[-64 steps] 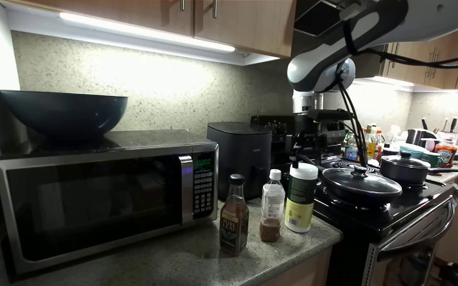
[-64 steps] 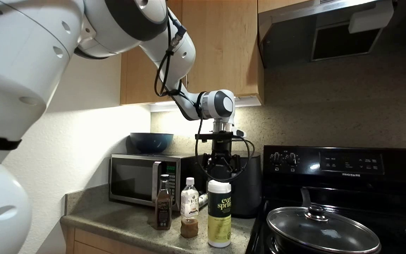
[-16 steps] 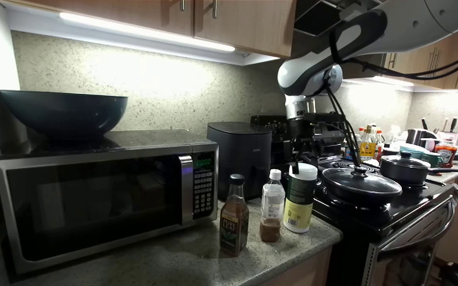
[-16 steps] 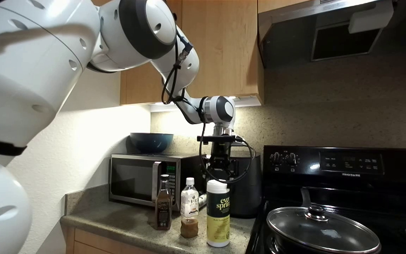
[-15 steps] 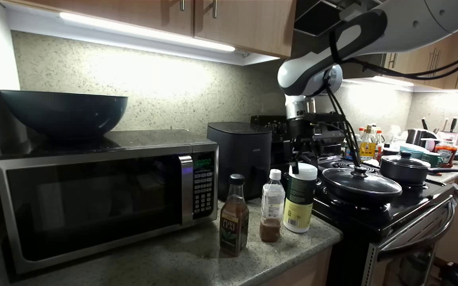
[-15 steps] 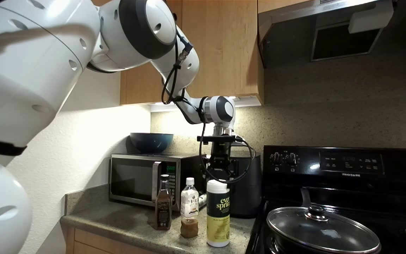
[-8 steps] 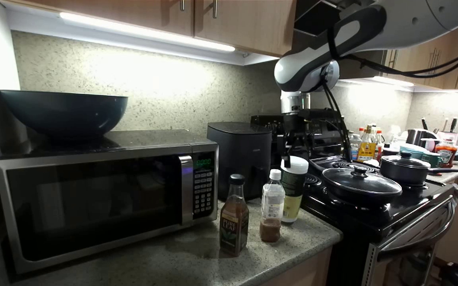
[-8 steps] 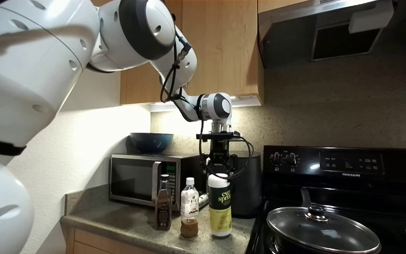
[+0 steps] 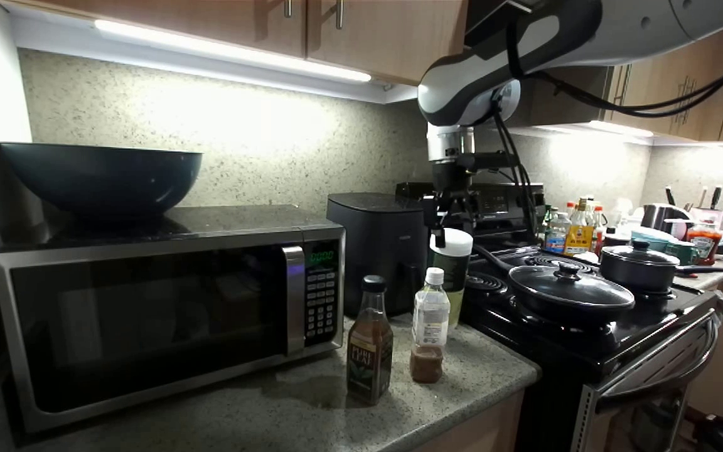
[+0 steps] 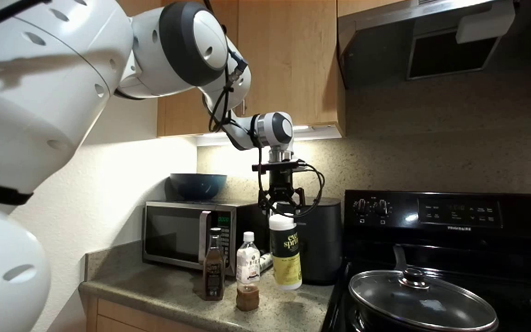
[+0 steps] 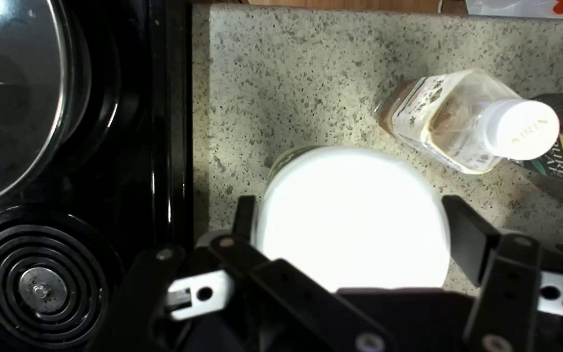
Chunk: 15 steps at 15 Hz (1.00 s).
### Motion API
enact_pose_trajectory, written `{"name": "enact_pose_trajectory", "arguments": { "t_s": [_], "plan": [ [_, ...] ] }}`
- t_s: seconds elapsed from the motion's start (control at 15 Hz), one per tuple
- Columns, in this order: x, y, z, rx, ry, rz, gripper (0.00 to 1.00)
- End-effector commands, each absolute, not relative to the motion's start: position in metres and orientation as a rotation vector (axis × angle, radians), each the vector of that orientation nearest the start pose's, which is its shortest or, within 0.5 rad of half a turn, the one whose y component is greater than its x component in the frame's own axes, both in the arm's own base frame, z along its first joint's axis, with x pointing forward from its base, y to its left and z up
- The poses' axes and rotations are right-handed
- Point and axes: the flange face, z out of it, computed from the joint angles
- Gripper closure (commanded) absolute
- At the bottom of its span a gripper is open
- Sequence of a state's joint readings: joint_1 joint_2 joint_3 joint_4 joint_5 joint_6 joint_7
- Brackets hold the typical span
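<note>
The claw is pointing straight down, jaws spread pretty wide and clamped around the white lid of a green-and-yellow tub, so yeah, it's definitely got hold of it. The tub's hanging just above the counter, leaning a little. Right near it there's a clear plastic bottle that's only partly full, then a dark-capped tea bottle, both standing upright. Behind the tub is a black air fryer, and next to that the microwave with a big blue bowl on top. Over on the stove there's a lidded pan.
</note>
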State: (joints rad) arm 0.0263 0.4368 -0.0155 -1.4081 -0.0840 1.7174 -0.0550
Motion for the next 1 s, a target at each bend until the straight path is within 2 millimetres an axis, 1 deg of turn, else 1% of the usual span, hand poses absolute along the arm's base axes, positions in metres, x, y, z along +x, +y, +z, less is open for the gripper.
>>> {"name": "enact_pose_trajectory", "arguments": {
  "t_s": [0.0,0.13,0.2,0.33,0.47,0.53,0.93],
  "plan": [
    [0.681,0.023,0.458,-3.292,-0.200,0.303,0.33],
    [0.683,0.034,0.462,-3.275,-0.238,0.330,0.33],
    [0.679,0.029,0.453,-3.262,-0.217,0.306,0.08],
    [0.681,0.038,0.456,-3.259,-0.235,0.315,0.08],
    [0.683,0.038,0.455,-3.259,-0.235,0.316,0.08],
    [0.683,0.037,0.455,-3.259,-0.233,0.318,0.33],
    [0.708,0.042,0.431,-3.198,-0.257,0.175,0.33]
  ]
}}
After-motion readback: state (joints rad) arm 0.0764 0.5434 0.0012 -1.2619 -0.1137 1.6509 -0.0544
